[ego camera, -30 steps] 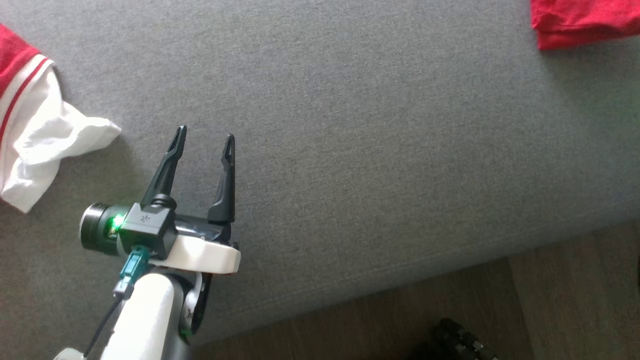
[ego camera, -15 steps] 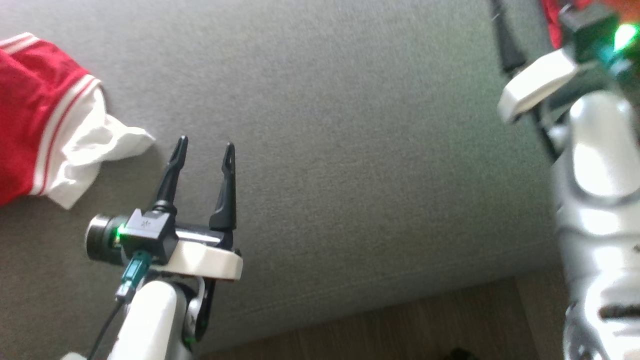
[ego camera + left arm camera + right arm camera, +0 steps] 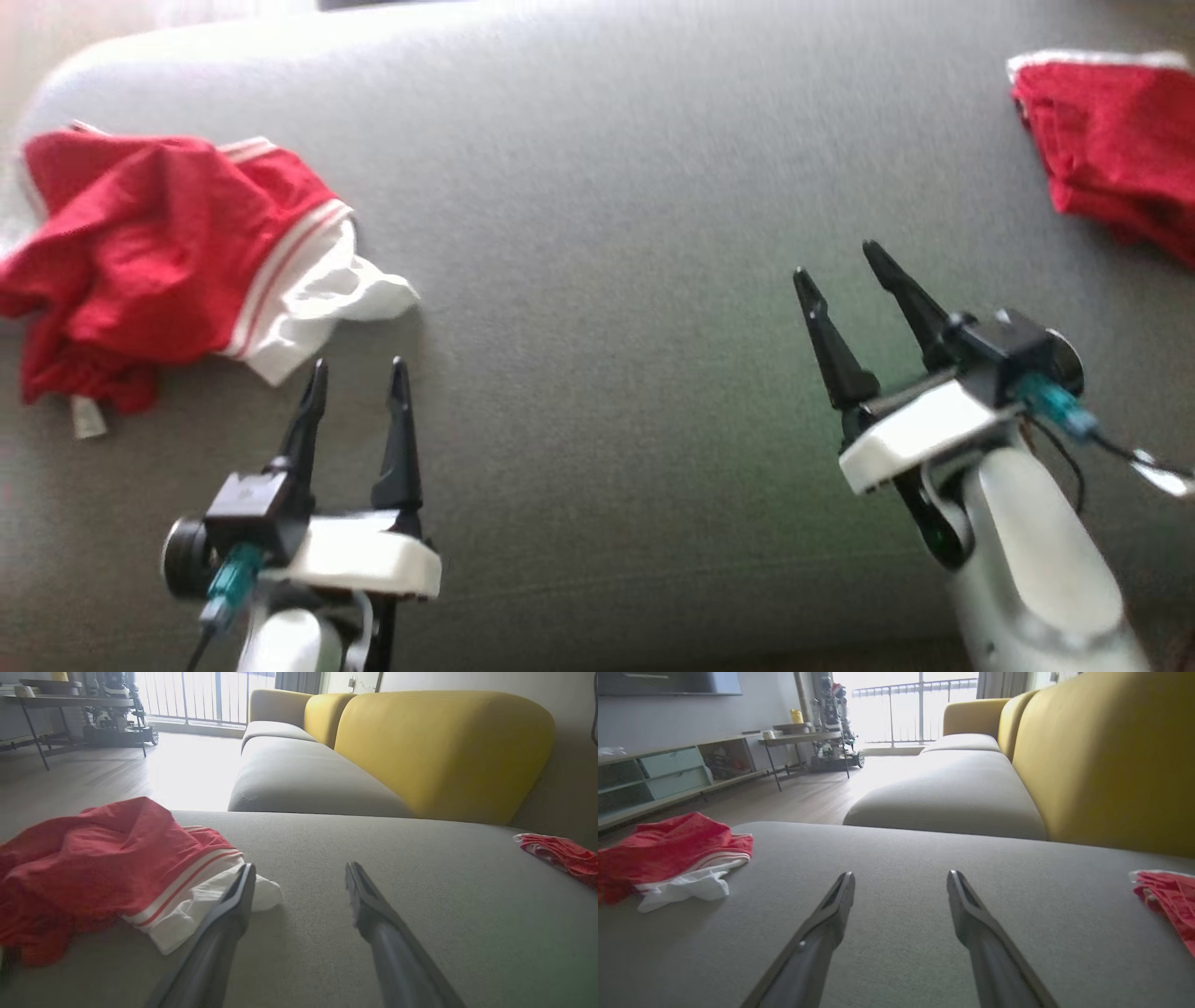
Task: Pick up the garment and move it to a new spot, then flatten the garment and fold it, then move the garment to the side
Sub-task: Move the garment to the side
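A grey sofa seat meets a yellow backrest, a table beyond.

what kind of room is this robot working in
Probably a home living room: a grey sofa with yellow backrests, a low wall cabinet with drawers, and a bright balcony door with railings.

Garment left on cushion, cloth right

We see a grey upholstered seat across the foreground, with a yellow backrest at upper right. At upper left, a wooden floor runs to a bright railed window. A low cabinet and a thin-legged table stand at left.
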Robot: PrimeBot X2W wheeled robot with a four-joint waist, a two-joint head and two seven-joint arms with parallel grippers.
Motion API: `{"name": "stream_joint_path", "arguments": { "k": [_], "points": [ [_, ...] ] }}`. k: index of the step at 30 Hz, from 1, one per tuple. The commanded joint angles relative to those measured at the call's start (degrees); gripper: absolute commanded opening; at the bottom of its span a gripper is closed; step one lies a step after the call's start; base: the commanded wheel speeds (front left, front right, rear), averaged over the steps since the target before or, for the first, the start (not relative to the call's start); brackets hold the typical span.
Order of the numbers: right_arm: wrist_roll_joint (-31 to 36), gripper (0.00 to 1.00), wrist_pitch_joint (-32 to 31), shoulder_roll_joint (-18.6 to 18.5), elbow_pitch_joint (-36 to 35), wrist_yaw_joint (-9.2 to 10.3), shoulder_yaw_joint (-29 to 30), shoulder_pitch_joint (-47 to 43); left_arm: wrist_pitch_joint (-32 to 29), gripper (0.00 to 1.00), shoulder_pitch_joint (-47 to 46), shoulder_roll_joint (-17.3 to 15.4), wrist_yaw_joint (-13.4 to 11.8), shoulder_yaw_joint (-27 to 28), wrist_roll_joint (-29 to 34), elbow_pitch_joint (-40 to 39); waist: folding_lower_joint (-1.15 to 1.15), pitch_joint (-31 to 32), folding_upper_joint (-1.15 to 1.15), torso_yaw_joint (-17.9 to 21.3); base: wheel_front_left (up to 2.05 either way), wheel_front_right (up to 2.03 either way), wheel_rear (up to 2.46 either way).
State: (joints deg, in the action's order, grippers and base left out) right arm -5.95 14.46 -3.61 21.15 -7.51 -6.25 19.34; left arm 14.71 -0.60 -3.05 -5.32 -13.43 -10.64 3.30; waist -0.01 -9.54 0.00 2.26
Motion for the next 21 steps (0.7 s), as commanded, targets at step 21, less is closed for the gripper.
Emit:
{"name": "stream_joint_path", "arguments": {
  "k": [21],
  "points": [
    [1.29,1.0,0.53,0.73,-15.03,0.02,4.43,-21.25,0.29,1.0,11.57,0.17,-1.17,5.48,-0.3,-5.68,0.01,11.8,0.0,-2.11,0.0,0.0,0.0]
  ]
}}
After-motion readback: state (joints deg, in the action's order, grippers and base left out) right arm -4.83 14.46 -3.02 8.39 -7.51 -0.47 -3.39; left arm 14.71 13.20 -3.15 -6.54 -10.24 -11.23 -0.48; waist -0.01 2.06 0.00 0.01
